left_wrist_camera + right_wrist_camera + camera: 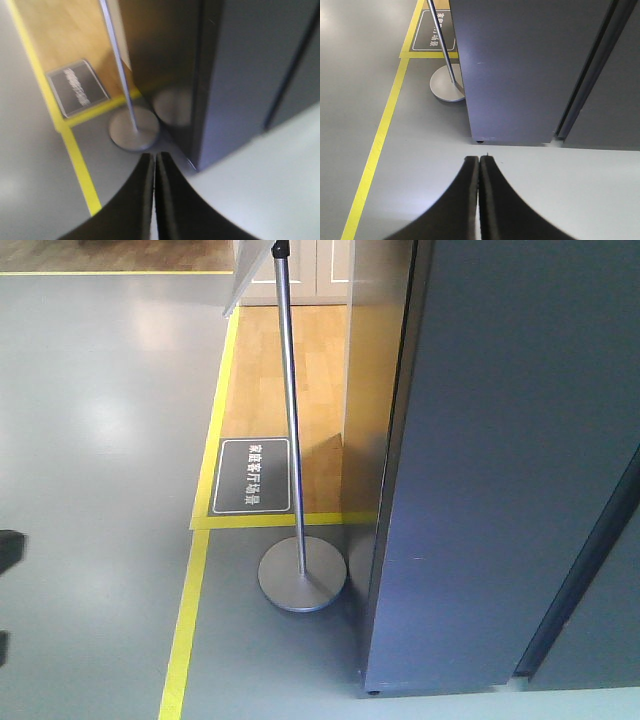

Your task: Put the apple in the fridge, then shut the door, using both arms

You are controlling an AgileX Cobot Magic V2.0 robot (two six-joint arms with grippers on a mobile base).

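The apple is not in view. A tall dark grey-blue flat-sided body (490,460), by its colour the fridge's outside, fills the right of the front view. It also shows in the left wrist view (240,75) and the right wrist view (520,65). A dark vertical seam (590,560) runs down its right part. No white inside or door lining shows. My left gripper (155,156) is shut and empty above the floor near the body's bottom corner. My right gripper (479,158) is shut and empty over a pale surface (560,185) in front of it.
A metal sign stand with a round base (302,575) and a thin pole (288,390) stands close to the body's left side. Yellow floor tape (185,630) borders a wooden floor area with a dark floor label (254,475). A black part (8,550) shows at the left edge.
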